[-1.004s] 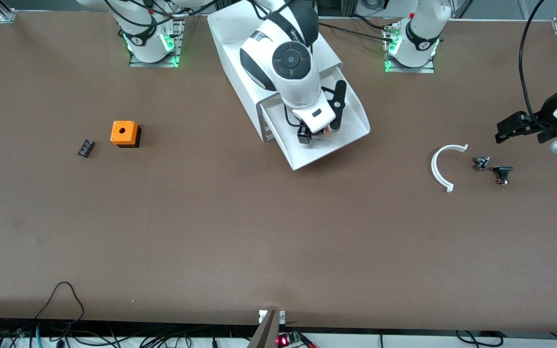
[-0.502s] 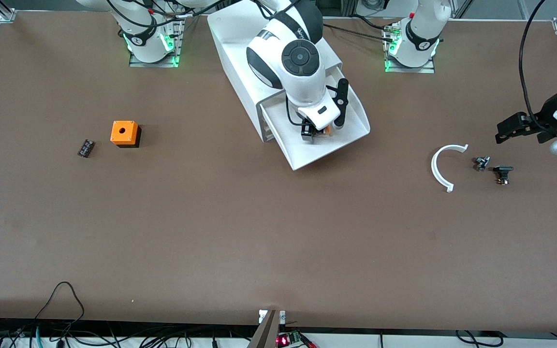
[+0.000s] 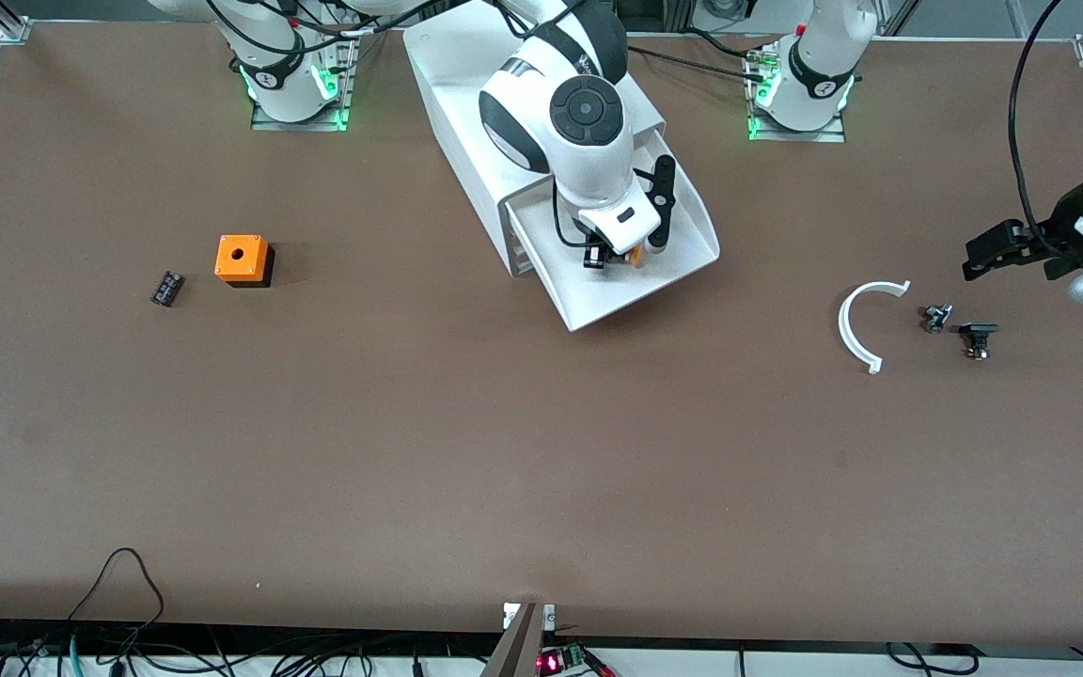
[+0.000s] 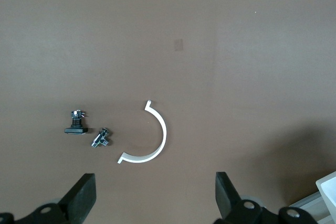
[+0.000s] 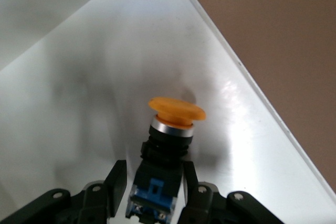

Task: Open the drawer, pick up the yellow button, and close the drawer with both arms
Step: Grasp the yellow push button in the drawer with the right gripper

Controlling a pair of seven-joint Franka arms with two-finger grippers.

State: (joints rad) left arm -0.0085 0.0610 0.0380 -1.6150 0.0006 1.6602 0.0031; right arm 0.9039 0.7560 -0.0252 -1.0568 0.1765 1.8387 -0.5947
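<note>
The top drawer (image 3: pixel 664 268) of the white cabinet (image 3: pixel 447 85) is pulled out toward the front camera. The button (image 3: pixel 635 256) lies in it on its side, orange cap showing. My right gripper (image 3: pixel 619 259) is down inside the drawer. In the right wrist view its fingers (image 5: pixel 118 179) straddle the button's black-and-blue body (image 5: pixel 160 182), one side touching and a small gap at the other; the orange cap (image 5: pixel 176 111) points away over the drawer floor (image 5: pixel 105 77). My left gripper (image 3: pixel 983 256) waits open and empty above the table at the left arm's end (image 4: pixel 155 198).
An orange cube (image 3: pixel 242 259) and a small black ribbed block (image 3: pixel 166 288) sit toward the right arm's end. A white arc piece (image 3: pixel 856 324) and two small black parts (image 3: pixel 936 317) (image 3: pixel 977 337) lie on the table under my left gripper.
My right gripper has moved a little further down into the drawer, bringing its fingers around the button. The left arm has not moved.
</note>
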